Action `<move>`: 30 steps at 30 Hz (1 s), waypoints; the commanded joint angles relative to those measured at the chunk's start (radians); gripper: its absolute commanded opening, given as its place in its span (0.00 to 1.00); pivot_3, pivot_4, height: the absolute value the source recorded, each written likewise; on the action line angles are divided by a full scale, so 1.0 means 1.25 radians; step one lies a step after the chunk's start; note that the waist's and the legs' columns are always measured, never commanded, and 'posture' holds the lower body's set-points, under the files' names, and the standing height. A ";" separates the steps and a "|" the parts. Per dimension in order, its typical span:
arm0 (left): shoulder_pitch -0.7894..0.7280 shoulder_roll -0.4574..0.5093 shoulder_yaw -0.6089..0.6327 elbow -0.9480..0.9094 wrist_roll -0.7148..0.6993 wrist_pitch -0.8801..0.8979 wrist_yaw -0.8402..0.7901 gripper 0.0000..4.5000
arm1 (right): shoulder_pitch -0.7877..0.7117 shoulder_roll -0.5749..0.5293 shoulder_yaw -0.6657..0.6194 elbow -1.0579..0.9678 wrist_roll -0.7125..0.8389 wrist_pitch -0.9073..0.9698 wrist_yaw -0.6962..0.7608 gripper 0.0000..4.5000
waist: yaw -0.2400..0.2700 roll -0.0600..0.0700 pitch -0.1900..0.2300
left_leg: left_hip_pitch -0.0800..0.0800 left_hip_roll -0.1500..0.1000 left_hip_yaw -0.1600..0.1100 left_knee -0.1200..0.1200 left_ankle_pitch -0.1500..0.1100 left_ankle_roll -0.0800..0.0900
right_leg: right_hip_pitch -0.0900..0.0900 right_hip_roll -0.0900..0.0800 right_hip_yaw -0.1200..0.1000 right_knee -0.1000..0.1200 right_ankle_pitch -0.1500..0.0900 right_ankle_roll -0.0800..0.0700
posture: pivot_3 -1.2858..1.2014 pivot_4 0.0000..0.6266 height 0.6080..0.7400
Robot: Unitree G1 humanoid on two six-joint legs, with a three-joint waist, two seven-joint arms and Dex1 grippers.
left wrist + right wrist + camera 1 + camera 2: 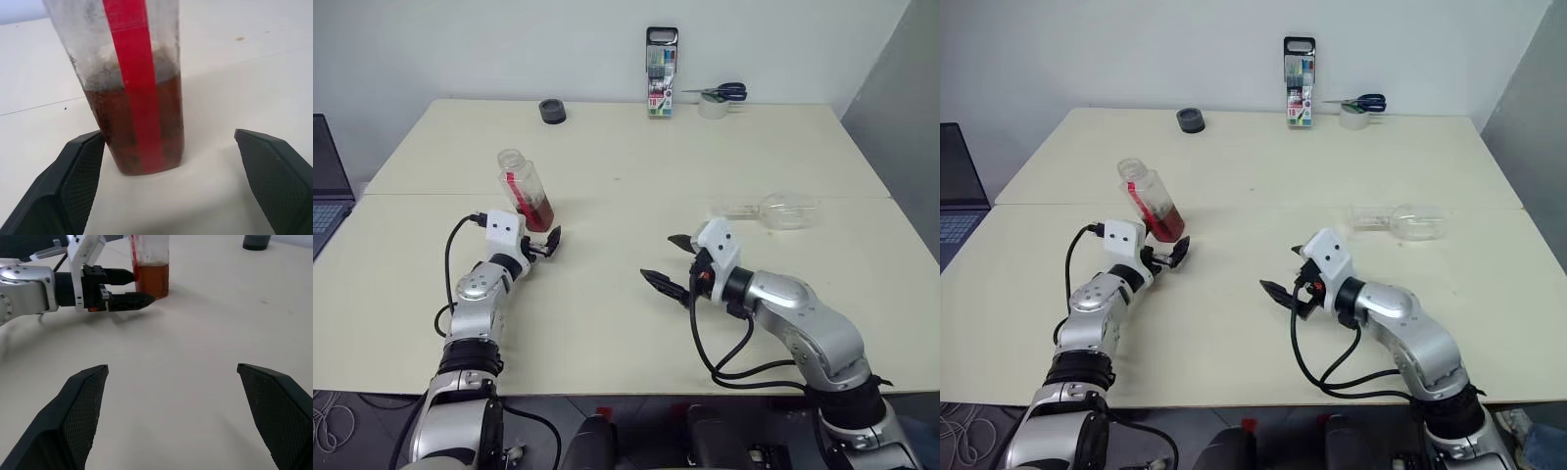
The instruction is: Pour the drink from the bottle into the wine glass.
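Observation:
The bottle stands on the table, clear plastic with a red strip, and the amber drink fills its lower part. My left gripper is open just in front of its base, and the bottle is nearer one finger than the other. The wine glass lies on its side to the right, its stem pointing left. My right gripper is open and empty over bare table, between bottle and glass, pointing toward the bottle.
A marker case stands at the table's far edge beside a tape roll with scissors on it. A black round object sits at the far left. A laptop is at the left border.

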 commanded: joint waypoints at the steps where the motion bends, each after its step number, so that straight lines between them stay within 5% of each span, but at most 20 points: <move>1: 0.047 0.015 0.009 -0.109 -0.029 0.035 -0.026 1.00 | 0.050 -0.021 -0.058 -0.079 0.019 0.031 -0.023 1.00 | 0.001 0.000 0.000 | 0.000 0.000 0.000 0.000 0.000 0.000 | 0.000 0.000 0.000 0.000 0.000 0.000 | 0.52 0.24 1.00; 4: 0.116 0.025 0.007 -0.214 -0.049 0.074 -0.055 1.00 | 0.121 -0.039 -0.112 -0.116 0.059 0.070 -0.020 1.00 | 0.002 0.000 0.000 | 0.000 0.000 0.000 0.000 0.000 0.000 | 0.000 0.000 0.000 -0.001 0.000 0.000 | 0.52 0.24 1.00; 11: 0.233 0.063 -0.107 -0.473 -0.139 0.190 -0.265 1.00 | 0.118 0.135 -0.349 -0.095 0.210 0.222 -0.203 1.00 | 0.006 0.000 0.000 | 0.002 0.001 0.001 -0.001 0.000 0.000 | 0.002 0.000 0.001 -0.002 0.000 0.000 | 0.52 0.24 1.00; 17: 0.102 0.112 -0.206 -0.474 -0.161 0.205 -0.475 1.00 | -0.051 0.384 -0.584 0.074 0.381 0.233 -0.473 1.00 | 0.005 0.001 0.000 | 0.003 0.002 0.001 -0.001 0.000 0.000 | 0.003 0.003 0.001 0.000 0.000 0.000 | 0.52 0.24 1.00; 23: -0.017 0.113 -0.223 -0.370 -0.146 0.171 -0.564 1.00 | -0.166 0.426 -0.664 0.225 0.426 0.129 -0.605 1.00 | -0.002 0.003 0.000 | 0.003 0.001 0.002 -0.003 0.000 0.000 | 0.002 0.003 0.002 -0.001 0.000 0.000 | 0.52 0.24 1.00; 30: -0.064 0.095 -0.220 -0.314 -0.137 0.150 -0.582 1.00 | -0.231 0.413 -0.676 0.399 0.453 -0.005 -0.623 1.00 | -0.008 0.004 0.001 | 0.003 0.002 0.002 -0.003 0.000 0.000 | 0.002 0.003 0.003 0.000 0.000 0.000 | 0.52 0.24 1.00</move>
